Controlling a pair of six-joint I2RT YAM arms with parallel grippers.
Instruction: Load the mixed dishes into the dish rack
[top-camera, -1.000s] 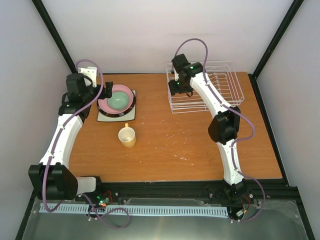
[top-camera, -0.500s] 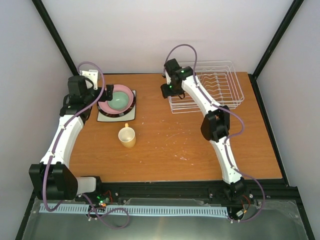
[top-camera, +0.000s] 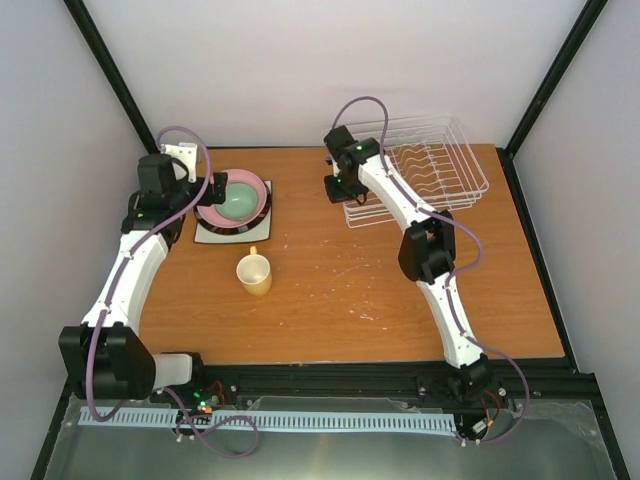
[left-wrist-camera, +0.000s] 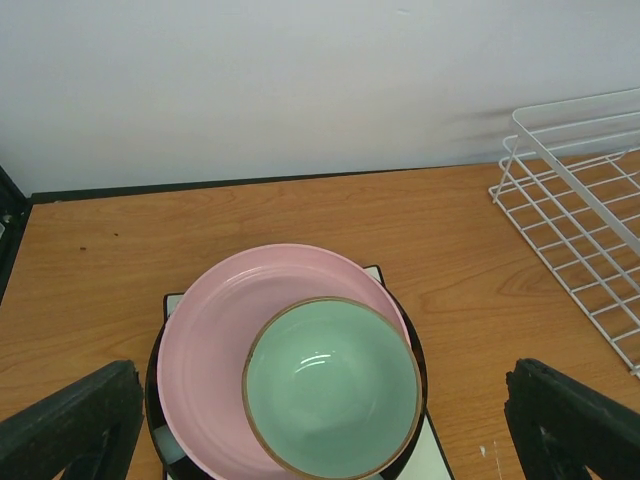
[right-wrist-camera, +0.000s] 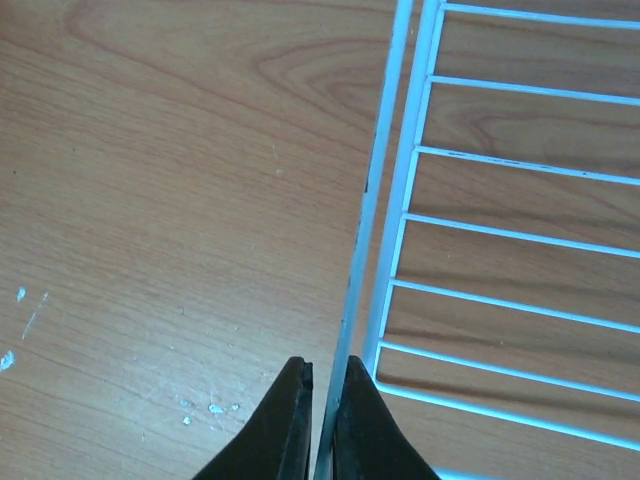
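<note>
Rim of dish rack (right-wrist-camera: 370, 200) sits pinched between right fingers (right-wrist-camera: 282, 425).

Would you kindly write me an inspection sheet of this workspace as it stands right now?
Surface: wooden table, scuffed, with white specks.
Job's things: bowl in pink plate, on black-rimmed plate, on square plate, far left; mug alone, nearer the front edge; rack far right, no dishes seen in it.
Clutter: nothing seen.
Hands: left hand open, fingers high above the table; right hand shut on the rack's rim wire.
Cables: purple cables loop along both arms.
Surroundings: pale walls, black frame posts.
</note>
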